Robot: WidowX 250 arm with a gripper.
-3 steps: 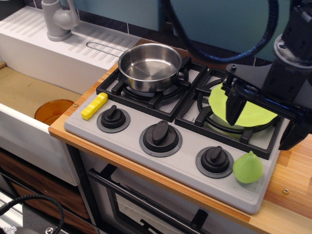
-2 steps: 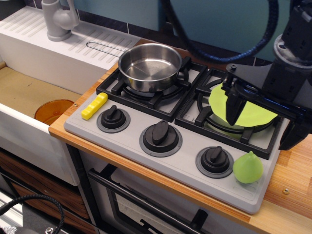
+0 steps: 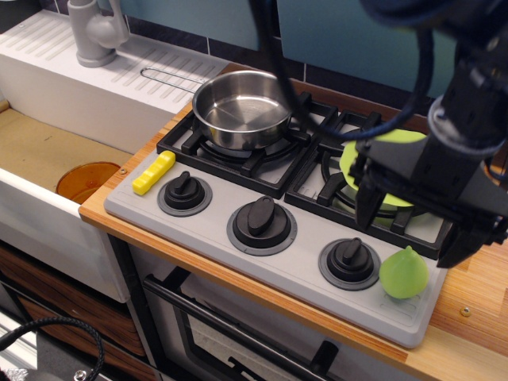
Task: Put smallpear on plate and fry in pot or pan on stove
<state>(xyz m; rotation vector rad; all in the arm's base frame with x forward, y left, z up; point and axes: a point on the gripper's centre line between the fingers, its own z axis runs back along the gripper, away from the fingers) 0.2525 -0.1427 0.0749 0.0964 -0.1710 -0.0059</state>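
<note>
The light-green smallpear (image 3: 404,272) stands on the grey stove (image 3: 208,235) at its front right corner, beside the right knob (image 3: 350,261). My gripper (image 3: 417,225) hangs open just above and behind the pear, one finger (image 3: 367,205) to its left and one to its right. The lime-green plate (image 3: 351,162) lies on the right burner grate, mostly hidden by the gripper. The yellow fry (image 3: 153,173) lies at the stove's left edge. The steel pot (image 3: 242,108) sits empty on the left burner.
An orange disc (image 3: 86,181) lies in the sink at left. A grey faucet (image 3: 95,32) and a white draining board stand at the back left. The wooden counter (image 3: 475,290) runs along the right. An oven door handle (image 3: 230,329) is below.
My gripper has moved forward and down from over the plate toward the pear, and now covers more of the plate. The objects have not moved.
</note>
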